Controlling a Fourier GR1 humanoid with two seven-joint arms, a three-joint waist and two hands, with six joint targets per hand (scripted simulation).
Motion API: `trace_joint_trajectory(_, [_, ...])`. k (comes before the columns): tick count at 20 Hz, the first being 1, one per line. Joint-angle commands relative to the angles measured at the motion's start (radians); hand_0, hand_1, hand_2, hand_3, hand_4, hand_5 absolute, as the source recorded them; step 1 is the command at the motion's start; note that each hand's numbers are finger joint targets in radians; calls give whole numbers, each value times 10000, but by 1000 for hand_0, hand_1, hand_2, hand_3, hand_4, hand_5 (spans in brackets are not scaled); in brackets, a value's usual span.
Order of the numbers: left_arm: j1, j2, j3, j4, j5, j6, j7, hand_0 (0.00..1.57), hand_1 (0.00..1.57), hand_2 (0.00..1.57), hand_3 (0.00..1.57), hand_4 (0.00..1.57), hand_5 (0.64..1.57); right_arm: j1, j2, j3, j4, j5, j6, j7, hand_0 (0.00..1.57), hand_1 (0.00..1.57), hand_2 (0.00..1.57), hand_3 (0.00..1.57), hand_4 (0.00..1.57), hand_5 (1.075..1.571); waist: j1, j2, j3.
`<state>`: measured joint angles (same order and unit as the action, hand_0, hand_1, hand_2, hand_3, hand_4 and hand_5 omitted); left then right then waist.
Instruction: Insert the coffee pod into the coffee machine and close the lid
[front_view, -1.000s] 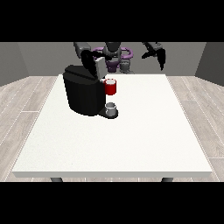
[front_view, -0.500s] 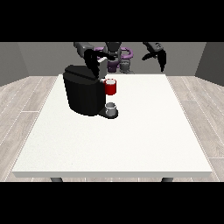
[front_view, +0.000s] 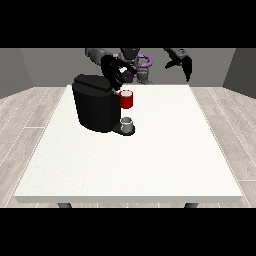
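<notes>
- Two black hands are up in the upper part of the frame; the one at the view's left (front_view: 114, 72) hangs just above the top of the boxy black coffee machine (front_view: 95, 104), left of centre, which I read as the place from which to work the lid.
- Its fingers look curled and dark against the machine; I cannot tell whether they hold anything.
- The hand at the view's right (front_view: 184, 62) is raised at the upper right, well apart from the machine, fingers drooping down and relaxed, holding nothing: parked out of the way, I judge.
- A red thing at the machine (front_view: 126, 99) sits at its front, facing the frame's centre.
- Below it a small grey thing (front_view: 127, 123) rests on the machine's base; I cannot tell it for the pod.
- The large white table (front_view: 150, 160) carries the machine near its upper-left part.
- I would judge the task near the lid stage, though the lid's state is hidden from me.
</notes>
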<state>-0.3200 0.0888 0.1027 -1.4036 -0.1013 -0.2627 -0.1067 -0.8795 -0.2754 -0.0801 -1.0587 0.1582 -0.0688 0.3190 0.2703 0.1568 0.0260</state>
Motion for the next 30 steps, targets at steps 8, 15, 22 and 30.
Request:
trace_joint_trajectory(8, [-738, 16, -269, -19, 189, -482, 21, 0, 0, 0, 0, 395, 1571, -1124, -44, 407, -1525, 184, 308, 148, 0, 0, 0, 0, 53, 1571, 1830, 611, -249])
trace_joint_trajectory(15, [-1412, -130, -589, 41, 173, -698, -136, 0, 0, 0, 0, 0, 1571, -1484, -531, 56, -2575, 219, 245, 1358, 0, 0, 0, 0, 0, 1571, 2781, 1376, -246])
trace_joint_trajectory(22, [-2141, -190, -877, -49, 78, -833, 50, 0, 0, 0, 0, 272, 1571, -1441, -1044, -680, -3312, -60, 584, 1962, 0, 0, 0, 0, 0, 1571, 3356, 2047, -210])
trace_joint_trajectory(30, [-2497, -543, -1612, -593, -387, -723, 125, 0, 0, 0, 0, 248, 1571, -2302, -716, -743, -2506, 160, 14, 508, 0, 0, 0, 0, 0, 1571, 3772, 2751, -260])
